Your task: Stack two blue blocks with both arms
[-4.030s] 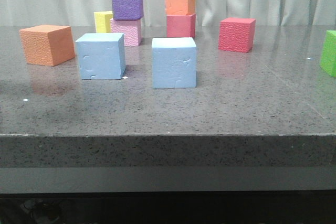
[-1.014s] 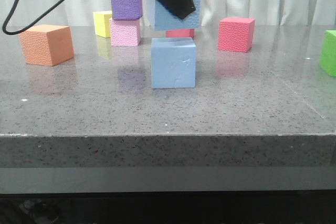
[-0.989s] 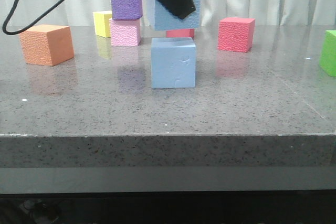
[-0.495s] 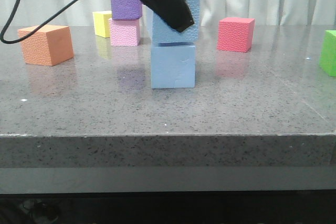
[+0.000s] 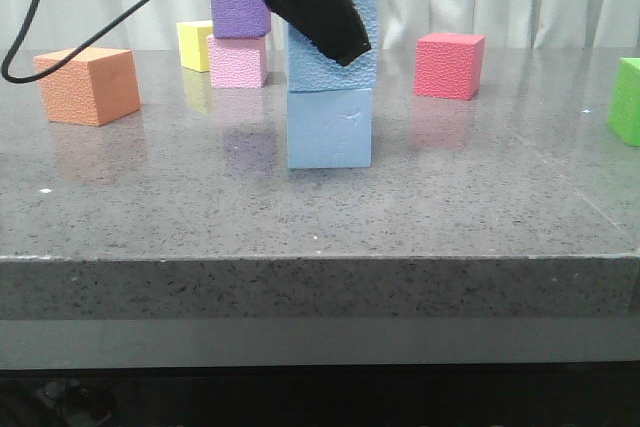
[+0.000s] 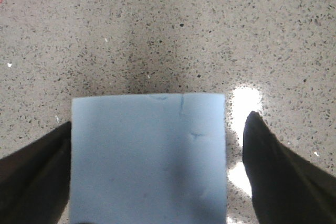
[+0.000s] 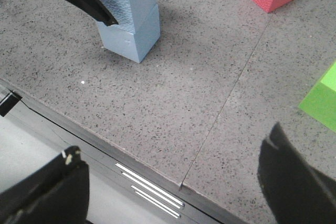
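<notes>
Grey speckled table (image 5: 450,207), curtain behind. Upper blue block (image 5: 355,47) sits on lower blue block (image 5: 330,127), mid-table, faces roughly flush. Left gripper (image 6: 157,156) straddles upper block; one finger touching, other w/ gap, so grip looks released. Right gripper (image 7: 173,182) spread wide, empty, near table edge. Step: placement, likely done. Next: lift left arm straight up w/o nudging stack.

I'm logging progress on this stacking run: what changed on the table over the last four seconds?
The left gripper picked up the left sky-blue foam cube, carried it rightward and set it on top of the other sky-blue foam cube. Its fingers are now spread beside that top cube, one apparently clear of it. The bottom cube, the orange cube and the red cube stayed put.
</notes>
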{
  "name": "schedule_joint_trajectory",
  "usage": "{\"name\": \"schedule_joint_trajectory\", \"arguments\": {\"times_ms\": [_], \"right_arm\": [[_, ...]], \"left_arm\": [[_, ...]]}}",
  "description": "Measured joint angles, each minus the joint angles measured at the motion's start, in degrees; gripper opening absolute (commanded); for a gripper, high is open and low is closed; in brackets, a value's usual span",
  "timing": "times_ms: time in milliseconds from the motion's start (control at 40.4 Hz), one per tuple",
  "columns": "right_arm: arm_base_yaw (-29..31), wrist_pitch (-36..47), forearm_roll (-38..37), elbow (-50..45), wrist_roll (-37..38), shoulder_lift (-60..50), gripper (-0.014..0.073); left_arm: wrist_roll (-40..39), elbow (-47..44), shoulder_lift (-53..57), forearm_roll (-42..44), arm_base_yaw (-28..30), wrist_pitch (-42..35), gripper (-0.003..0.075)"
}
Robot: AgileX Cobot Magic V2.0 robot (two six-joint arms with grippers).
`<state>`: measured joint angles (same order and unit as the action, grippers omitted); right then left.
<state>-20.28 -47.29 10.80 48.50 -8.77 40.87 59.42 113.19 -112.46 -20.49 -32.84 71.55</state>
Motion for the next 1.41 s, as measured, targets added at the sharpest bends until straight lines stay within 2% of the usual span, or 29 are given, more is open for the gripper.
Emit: {"name": "schedule_joint_trajectory", "arguments": {"times_ms": [297,470,643,766,989,1137,1409], "right_arm": [[0.00,0.00,0.00,0.00,0.00,0.00,0.0654],[0.00,0.00,0.00,0.00,0.00,0.00,0.0654],[0.00,0.00,0.00,0.00,0.00,0.00,0.0654],[0.00,0.00,0.00,0.00,0.00,0.00,0.0654],[0.00,0.00,0.00,0.00,0.00,0.00,0.0654],[0.00,0.00,0.00,0.00,0.00,0.00,0.0654],[0.00,0.00,0.00,0.00,0.00,0.00,0.0654]], "left_arm": [[-0.40,-0.09,4.03,-1.52,0.00,0.00,0.0601],[-5.00,-0.09,8.97,-1.91,0.00,-1.50,0.0601],[-16.64,-0.09,13.30,-0.23,0.00,-2.42,0.0601],[-28.53,-0.09,15.98,1.02,1.09,-1.38,0.0601],[-43.66,-0.91,21.12,10.77,2.55,0.66,0.0601],[-47.70,-7.03,26.65,13.81,2.54,0.66,0.0601],[-54.10,-28.88,41.17,19.98,2.54,-5.60,0.0601]]}}
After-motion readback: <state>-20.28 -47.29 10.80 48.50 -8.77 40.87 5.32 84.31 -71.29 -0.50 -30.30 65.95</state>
